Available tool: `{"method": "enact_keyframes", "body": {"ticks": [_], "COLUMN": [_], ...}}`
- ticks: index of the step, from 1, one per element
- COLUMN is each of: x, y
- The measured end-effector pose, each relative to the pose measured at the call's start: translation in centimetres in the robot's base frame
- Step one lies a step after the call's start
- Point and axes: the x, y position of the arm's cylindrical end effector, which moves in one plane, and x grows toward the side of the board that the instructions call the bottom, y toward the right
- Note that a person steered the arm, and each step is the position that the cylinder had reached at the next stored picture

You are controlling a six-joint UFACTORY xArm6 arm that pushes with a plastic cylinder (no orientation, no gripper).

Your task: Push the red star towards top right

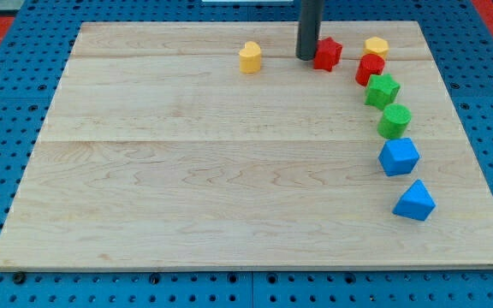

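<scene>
A pale wooden board lay on a blue pegboard surface, seen from above and slightly in front. In the upper middle of the frame a straight dark rod came down from the top edge, and my tip rested on the board touching the left side of the red star, which sat near the top edge, right of centre. There were no fingers on this arm, only the rod, so nothing opened or closed. The star looked like a small, rigid, light block, likely to slide easily on the smooth wood but also to spin or slip off a narrow tip if pushed off centre; it could only be shoved, and the best contact appeared to be its lower left side, so the push would run up and to the right. Just to its right were a yellow block and, slightly lower, a second red block, both close enough to get bumped. Counted: eight blocks in all. Two red, two yellow including a yellow block left of the rod, two green, a green star and a green cylinder, and two blue, a blue cube and a blue wedge, curving down the right side.
</scene>
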Motion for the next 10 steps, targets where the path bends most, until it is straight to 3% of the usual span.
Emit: {"method": "enact_keyframes", "body": {"ticks": [1, 2, 4, 5, 8, 10], "x": [-0.1, -0.5, 3.7, 3.2, -3.6, -5.0], "y": [2.8, -0.4, 2.7, 2.7, 5.2, 9.7]}}
